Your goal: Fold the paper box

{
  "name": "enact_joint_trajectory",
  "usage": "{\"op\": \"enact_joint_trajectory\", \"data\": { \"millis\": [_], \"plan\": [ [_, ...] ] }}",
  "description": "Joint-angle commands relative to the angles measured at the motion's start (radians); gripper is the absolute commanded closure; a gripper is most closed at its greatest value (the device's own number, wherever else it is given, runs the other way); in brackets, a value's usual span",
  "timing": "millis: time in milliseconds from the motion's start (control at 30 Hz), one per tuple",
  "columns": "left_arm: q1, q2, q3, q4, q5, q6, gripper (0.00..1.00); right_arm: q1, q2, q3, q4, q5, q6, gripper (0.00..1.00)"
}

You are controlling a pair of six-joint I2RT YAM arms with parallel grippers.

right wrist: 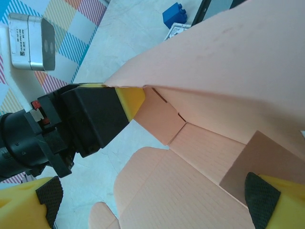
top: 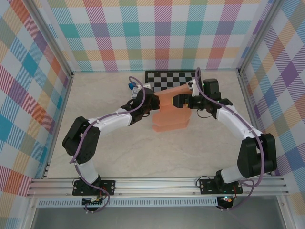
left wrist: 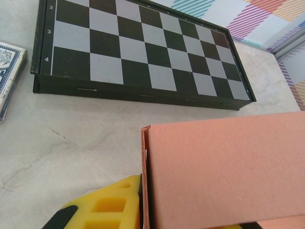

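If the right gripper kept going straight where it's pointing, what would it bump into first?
Most likely the paper box: its orange panels lie right ahead, between the open fingers of the right gripper. How near they are is hard to tell.

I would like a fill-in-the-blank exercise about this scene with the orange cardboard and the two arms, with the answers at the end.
1. The left gripper is ____ on a raised flap of the paper box.
2. The right gripper has its jaws wide ____.
3. The small cube near the chessboard is ____ in colour.

Missing words: shut; open; blue.
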Motion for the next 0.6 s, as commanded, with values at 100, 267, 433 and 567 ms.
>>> {"op": "enact_joint_trajectory", "data": {
  "millis": [100, 267, 433, 567],
  "plan": [
    [-0.006, -0.006, -0.006, 0.028, 0.020, 0.000, 0.84, 0.019, 0.014, 0.022, 0.011, -0.020, -0.016, 0.00],
    [-0.006, -0.007, -0.006, 0.010, -0.001, 0.012, 0.84, 0.017, -0.052, 0.029, -0.043, 0.024, -0.057, 0.00],
    [-0.005, -0.011, 0.004, -0.024, -0.018, 0.040, 0.84, 0.011, -0.158, 0.047, -0.157, 0.045, -0.125, 0.00],
    [-0.005, -0.014, 0.023, -0.044, -0.021, 0.049, 0.84, -0.052, -0.271, 0.009, -0.158, -0.002, -0.084, 0.00]
  ]
}}
